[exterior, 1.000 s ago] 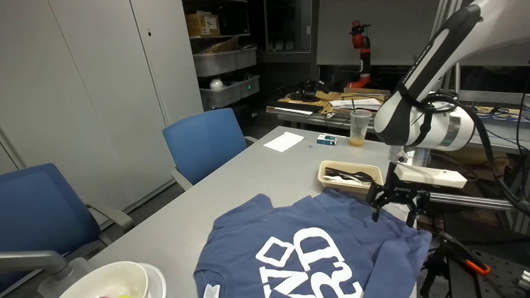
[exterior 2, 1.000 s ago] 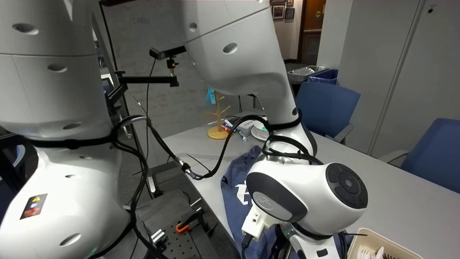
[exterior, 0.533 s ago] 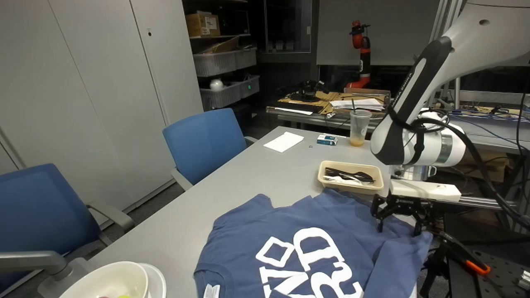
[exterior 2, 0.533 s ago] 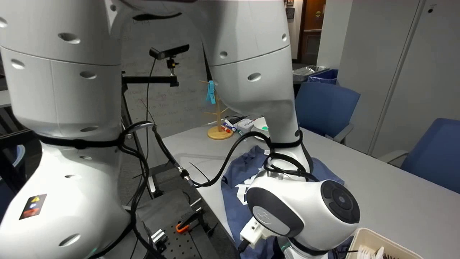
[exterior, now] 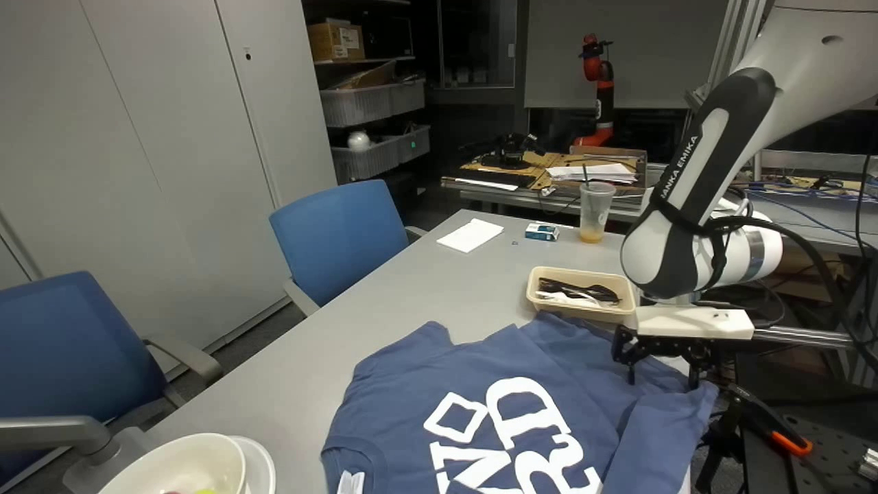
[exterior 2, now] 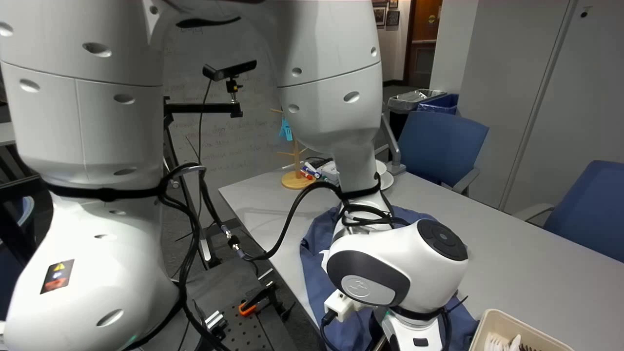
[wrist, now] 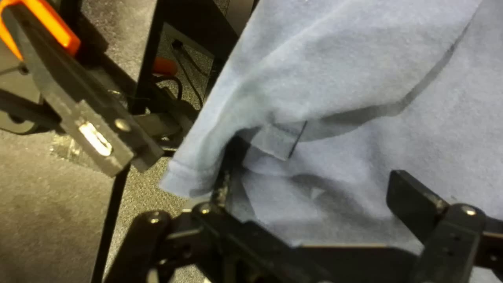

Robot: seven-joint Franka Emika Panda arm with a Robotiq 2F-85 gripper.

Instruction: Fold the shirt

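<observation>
jaws spread at shirt (exterior: 521,405) | cutlery tub (exterior: 583,311) just beside shirt | orange-blk clamp (exterior: 765,417) nr tbl (exterior: 288,384)

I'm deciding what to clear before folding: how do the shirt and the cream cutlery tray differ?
The shirt is slate-blue with white block lettering; the tray is plain cream. The shirt spreads wide and wrinkled; the tray is box-shaped, much smaller, and holds black and white cutlery. Both rest on the grey table.
</observation>
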